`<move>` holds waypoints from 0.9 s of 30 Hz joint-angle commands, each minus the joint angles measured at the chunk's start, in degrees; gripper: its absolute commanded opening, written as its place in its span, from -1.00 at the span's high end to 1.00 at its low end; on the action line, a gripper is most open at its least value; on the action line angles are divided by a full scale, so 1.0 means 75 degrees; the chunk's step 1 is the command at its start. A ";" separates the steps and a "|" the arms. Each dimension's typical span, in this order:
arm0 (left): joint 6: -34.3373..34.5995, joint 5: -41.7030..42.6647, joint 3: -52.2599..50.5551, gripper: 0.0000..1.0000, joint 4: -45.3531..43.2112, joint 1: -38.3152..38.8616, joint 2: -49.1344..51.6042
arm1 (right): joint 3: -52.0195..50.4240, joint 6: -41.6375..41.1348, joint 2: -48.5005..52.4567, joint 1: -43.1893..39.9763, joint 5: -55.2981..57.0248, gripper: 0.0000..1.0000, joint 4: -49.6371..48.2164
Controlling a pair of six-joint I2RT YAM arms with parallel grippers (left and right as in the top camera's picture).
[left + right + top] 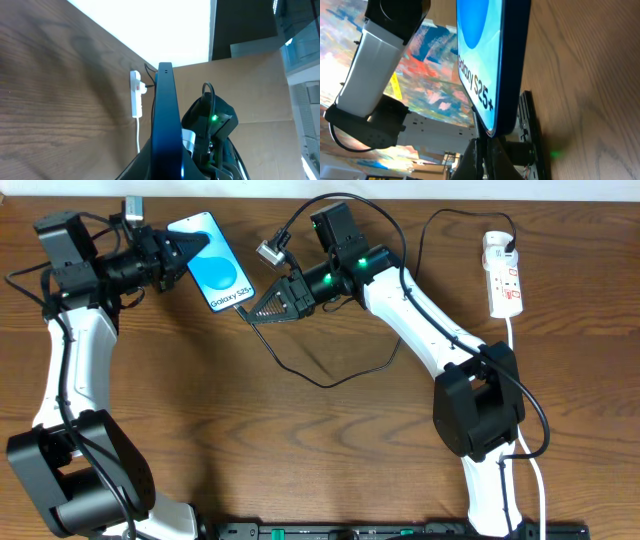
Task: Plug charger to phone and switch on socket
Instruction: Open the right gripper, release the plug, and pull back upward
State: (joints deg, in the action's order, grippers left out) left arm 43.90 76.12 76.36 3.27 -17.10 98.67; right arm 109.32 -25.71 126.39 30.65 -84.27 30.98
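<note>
Pose: left gripper (pixel 186 252) clamped on upper end of phone (pixel 220 270); right gripper (pixel 250 308) clenched on charger (pixel 318 382) plug at phone's lower edge.
Room: socket (pixel 504 277) well apart, far right.

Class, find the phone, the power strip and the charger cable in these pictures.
phone (pixel 212 262), overhead view, middle of its blue screen.
power strip (pixel 503 277), overhead view, middle of its white body.
charger cable (pixel 330 386), overhead view, lowest part of its loop.
</note>
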 commanded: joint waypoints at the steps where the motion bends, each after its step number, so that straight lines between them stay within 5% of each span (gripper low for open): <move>1: -0.0111 0.0455 0.0047 0.85 0.0006 0.0152 -0.0082 | 0.0006 -0.0286 0.0044 -0.0076 0.0012 0.98 -0.0137; 18: -0.0306 0.0332 0.0047 0.85 0.0009 0.0227 -0.0082 | 0.0006 -0.0755 0.0044 0.0017 0.0495 0.98 -0.0286; 27: -0.0385 0.0396 0.0047 0.85 0.0017 0.0332 -0.0082 | 0.0006 -0.1883 0.0044 0.0009 0.0799 0.98 -0.1437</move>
State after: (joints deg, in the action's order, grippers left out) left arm 42.61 74.28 76.38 2.70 -16.49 98.67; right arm 108.66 -35.86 126.41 31.00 -82.65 22.61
